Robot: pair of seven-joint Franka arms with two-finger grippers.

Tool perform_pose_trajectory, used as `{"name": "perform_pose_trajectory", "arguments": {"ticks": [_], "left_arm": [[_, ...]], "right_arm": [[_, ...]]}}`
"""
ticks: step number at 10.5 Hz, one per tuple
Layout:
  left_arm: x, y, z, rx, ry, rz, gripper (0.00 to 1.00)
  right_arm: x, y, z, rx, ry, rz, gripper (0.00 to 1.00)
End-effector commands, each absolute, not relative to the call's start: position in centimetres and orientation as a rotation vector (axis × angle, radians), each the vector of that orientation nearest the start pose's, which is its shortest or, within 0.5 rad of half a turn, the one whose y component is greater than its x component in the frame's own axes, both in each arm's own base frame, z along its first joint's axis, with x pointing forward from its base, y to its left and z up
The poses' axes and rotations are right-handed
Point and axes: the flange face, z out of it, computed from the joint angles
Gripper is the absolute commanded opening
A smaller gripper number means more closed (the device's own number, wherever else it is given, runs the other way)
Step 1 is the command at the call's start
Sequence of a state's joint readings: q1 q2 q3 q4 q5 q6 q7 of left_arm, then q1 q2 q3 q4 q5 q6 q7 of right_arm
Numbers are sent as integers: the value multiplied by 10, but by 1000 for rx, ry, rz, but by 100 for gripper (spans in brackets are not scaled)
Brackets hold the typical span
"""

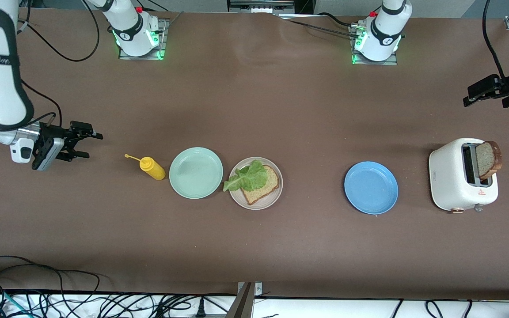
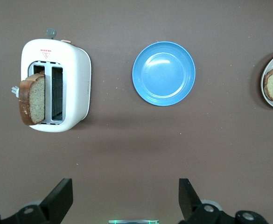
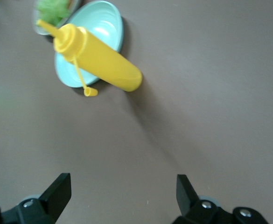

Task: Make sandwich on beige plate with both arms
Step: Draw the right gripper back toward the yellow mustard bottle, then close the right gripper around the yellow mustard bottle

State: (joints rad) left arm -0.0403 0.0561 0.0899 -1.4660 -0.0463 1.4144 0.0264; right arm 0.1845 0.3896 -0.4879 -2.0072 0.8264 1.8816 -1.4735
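The right gripper (image 1: 87, 145), fingers spread and empty, hangs over bare table near the yellow squeeze bottle (image 1: 152, 168) and round mint-green plate (image 1: 195, 172). The round beige plastic plate (image 1: 275, 194) holds 1 speckled bread slice (image 1: 265, 186) under a ruffled green lettuce leaf (image 1: 248, 177). Toward the left arm's end sit a round blue plate (image 1: 371, 187) and a white toaster (image 1: 453, 180) holding 1 brown-crusted slice (image 1: 487, 159), the left gripper (image 1: 483, 92) open and empty above the table there.

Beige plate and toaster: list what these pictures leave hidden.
- Beige plate: the left wrist view's edge cuts it off; lettuce covers part of the bread in the front view.
- Toaster: the slice standing in the slot hides its lower part inside, both views.
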Motion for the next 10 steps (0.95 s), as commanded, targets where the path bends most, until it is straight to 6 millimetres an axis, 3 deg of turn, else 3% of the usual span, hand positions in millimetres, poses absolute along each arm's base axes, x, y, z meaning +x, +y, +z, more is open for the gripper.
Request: {"name": "perform_pose_trajectory", "arguments": {"ticks": [1,3,7,10], "left_arm": [[556,21,634,-3186,-38,161,100],[556,20,634,-3186,-35,161,100],[555,21,634,-3186,-37,163,100],[556,21,634,-3186,-38,161,100]], "right_arm": [[553,-116,239,-2137,-1035,-393,100],[550,-112,216,-1978,-1155,-555,100],[547,-90,140,-1641,-1310,-823,100],[544,-73,104,-1539,-1199,-997,100]]}}
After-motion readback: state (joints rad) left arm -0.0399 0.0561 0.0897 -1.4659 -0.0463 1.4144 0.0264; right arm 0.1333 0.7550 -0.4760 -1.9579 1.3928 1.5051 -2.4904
